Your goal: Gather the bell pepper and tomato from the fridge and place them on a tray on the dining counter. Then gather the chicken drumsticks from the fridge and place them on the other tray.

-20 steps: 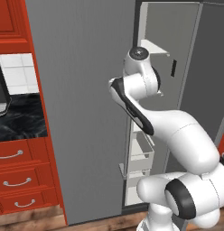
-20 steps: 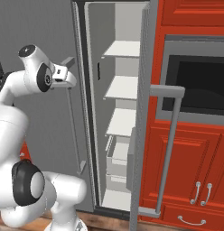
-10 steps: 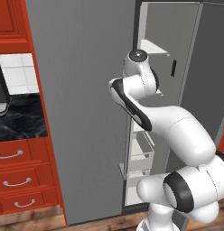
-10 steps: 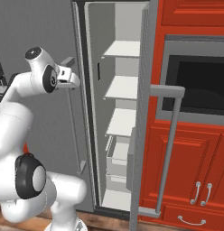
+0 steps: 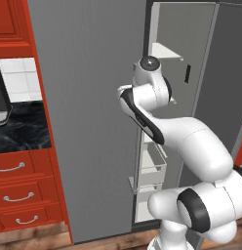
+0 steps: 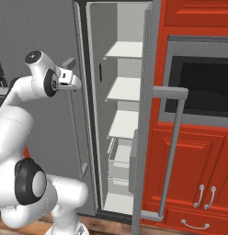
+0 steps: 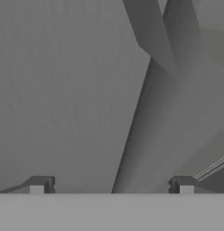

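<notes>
As the wrist is edged closer to the fridge (image 6: 120, 114), the tool (image 7: 111, 185) is held spread and empty before its closed left door. No pepper, tomato or drumsticks can be made out on its shelves; gathering appears unbegun.

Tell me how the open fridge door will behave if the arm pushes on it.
The open door will likely swing on its hinge rather than flex; it looks like a stiff, tall steel slab. Its long bar handle suggests weight, so expect slow movement. The end effector, fingers apart, faces smooth grey steel, possibly slippery.
</notes>
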